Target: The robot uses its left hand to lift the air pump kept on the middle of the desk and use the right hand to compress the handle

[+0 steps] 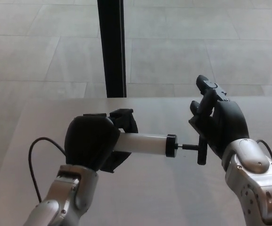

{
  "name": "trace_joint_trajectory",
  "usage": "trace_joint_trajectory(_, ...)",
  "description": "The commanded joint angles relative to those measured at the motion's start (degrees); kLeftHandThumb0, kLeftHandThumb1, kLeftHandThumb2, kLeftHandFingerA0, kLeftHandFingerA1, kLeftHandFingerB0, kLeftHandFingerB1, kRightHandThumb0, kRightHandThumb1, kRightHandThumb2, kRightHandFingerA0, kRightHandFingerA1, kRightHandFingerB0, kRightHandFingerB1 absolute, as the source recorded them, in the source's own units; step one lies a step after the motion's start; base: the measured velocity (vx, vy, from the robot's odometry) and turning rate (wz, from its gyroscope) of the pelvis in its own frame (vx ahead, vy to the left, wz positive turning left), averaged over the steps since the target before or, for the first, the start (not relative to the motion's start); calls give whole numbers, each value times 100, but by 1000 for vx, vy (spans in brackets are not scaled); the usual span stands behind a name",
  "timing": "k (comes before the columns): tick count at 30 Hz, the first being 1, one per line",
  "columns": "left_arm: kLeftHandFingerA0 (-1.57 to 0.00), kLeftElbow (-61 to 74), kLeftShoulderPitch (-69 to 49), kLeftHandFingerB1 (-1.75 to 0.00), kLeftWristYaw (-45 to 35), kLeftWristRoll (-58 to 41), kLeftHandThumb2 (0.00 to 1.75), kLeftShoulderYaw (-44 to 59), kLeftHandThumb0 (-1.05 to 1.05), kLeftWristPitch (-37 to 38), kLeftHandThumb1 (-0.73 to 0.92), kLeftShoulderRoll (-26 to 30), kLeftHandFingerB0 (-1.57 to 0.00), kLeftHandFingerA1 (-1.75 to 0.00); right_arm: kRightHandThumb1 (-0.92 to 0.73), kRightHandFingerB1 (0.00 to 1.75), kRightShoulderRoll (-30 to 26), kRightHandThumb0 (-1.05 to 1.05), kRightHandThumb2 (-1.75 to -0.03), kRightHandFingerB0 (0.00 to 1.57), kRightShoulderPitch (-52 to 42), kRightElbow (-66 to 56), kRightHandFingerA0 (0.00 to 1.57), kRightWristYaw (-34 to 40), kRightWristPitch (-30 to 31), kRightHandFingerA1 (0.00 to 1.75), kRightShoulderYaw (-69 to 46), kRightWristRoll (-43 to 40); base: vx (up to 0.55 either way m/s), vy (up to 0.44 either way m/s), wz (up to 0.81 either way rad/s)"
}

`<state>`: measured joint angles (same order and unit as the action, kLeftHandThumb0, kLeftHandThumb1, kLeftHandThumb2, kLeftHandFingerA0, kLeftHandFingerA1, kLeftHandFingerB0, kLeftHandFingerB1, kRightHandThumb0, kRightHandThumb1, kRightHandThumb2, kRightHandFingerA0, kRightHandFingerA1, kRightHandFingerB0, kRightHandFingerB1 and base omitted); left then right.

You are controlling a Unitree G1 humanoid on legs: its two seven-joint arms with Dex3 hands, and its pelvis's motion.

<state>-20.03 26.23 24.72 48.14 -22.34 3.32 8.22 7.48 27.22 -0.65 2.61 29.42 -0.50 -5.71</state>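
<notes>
- White barrel of the air pump (143,143) runs level and sideways above the desk (173,197), lifted clear of it, black collar at the end facing the right hand.
- Left hand (91,141) is wrapped round the barrel's far end from the handle, fingers closed on it, holding the pump up.
- Handle (201,149), a black T-bar, stands upright across the pump's long axis, just off the collar; only a short stub of bare rod (188,147) shows between them.
- Right hand (219,123) sits directly behind the handle, palm to the bar, fingers spread and pointing up, not curled round anything. Whether the palm actually touches the bar, I can't tell.
- So the push runs straight along the barrel, from the right hand toward the left. By my reading the stroke is nearly bottomed out, little travel left.
- Risk, as I judge it: an off-axis shove could twist the barrel in the left hand's hold.
- Desk is pale, matte, bare around the pump; a black cable (37,150) loops beside the left forearm.
- Beyond the desk: grey tiled floor (197,47) and a black post (111,47) rising behind the pump.
</notes>
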Motion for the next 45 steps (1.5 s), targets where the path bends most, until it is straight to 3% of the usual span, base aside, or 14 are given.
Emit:
trace_joint_trajectory(1, -100, -160, 199, -136, 336, 165, 118, -93, -14, -63, 42, -48, -89, -165, -92, 14, -28, -100, -130, 9, 113, -50, 0, 172, 159, 14, 10, 110, 0, 0, 0)
trace_joint_trajectory(5, -101, -65, 300, -134, 106, 146, 115, -132, -12, -301, 49, -218, -84, -170, -92, 17, -26, -94, -131, 6, 110, 5, 0, 172, 17, 19, 31, 150, 0, 0, 0)
trace_joint_trajectory(6, -123, -87, 334, -116, 196, 212, 110, -167, -18, -296, 44, -230, -100, -134, -92, 16, -8, -95, -131, 6, 109, 8, 0, 187, 21, 18, 15, 141, 0, 0, 0)
trace_joint_trajectory(8, -106, -47, 371, -99, 84, 131, 106, -150, -20, -413, 49, -369, -92, -131, -92, 15, 15, -97, -132, 7, 119, 42, 0, 224, 10, 17, -17, 139, 0, 0, 0)
trace_joint_trajectory(23, -103, -236, 588, -111, 308, -207, 112, 99, -15, -812, 47, -1297, -95, -161, -92, 11, 309, -97, -133, 3, 200, 230, 0, 432, -191, 14, -357, -24, 0, 0, 0)
trace_joint_trajectory(24, -126, -295, 586, -102, 394, -237, 118, 103, -13, -786, 48, -1391, -98, -130, -92, 11, 319, -98, -133, 5, 217, 228, 0, 473, -177, 13, -349, 2, 0, 0, 0)
trace_joint_trajectory(31, -106, -364, 558, -80, 449, -119, 99, -66, -16, -723, 52, -1378, -93, -117, -92, 10, 313, -98, -133, 6, 225, 240, 0, 530, -228, 13, -316, 13, 0, 0, 0)
trace_joint_trajectory(33, -110, -390, 541, -89, 535, -108, 110, -89, -14, -689, 47, -1333, -94, -114, -92, 13, 312, -98, -133, 8, 246, 247, 0, 567, -223, 13, -301, 34, 0, 0, 0)
trace_joint_trajectory(34, -125, -277, 371, -104, 311, -127, 117, -93, -13, -804, 46, -1244, -96, -132, -87, 22, 231, -93, -129, 8, 202, 228, 2, 562, -388, 22, -325, 81, 0, 0, 0)
trace_joint_trajectory(35, -106, -211, 215, -126, 217, -127, 125, -115, -10, -833, 45, -1139, -93, -169, -89, 19, 194, -97, -129, 10, 180, 153, 2, 572, -410, 16, -422, 25, 0, 0, 0)
trace_joint_trajectory(39, -103, -107, -164, -157, -59, -16, 118, -243, -15, -1021, 48, -800, -84, -175, -92, 17, -49, -97, -130, 11, 171, -55, 0, 455, -291, 13, -691, -149, 0, 0, 0)
trace_joint_trajectory(43, -131, 15, -506, -125, -782, 183, 117, -513, -26, -1252, 47, -292, -101, -146, -92, 22, -462, -97, -130, 6, 267, -89, 0, 363, -177, 15, -1032, -196, 0, 0, 0)
trace_joint_trajectory(44, -128, 46, -557, -125, -1180, 245, 116, -643, -23, -1376, 45, -159, -103, -143, -92, 28, -606, -92, -92, 11, 272, -80, 0, 347, -215, 27, -1105, -170, 0, 0, 0)
trace_joint_trajectory(45, -127, 87, -567, -123, -1577, 240, 115, -735, -22, -1528, 45, -91, -102, -140, -92, 28, -690, -93, -91, 12, 266, -69, 0, 311, -235, 26, -1149, -173, 0, 0, 0)
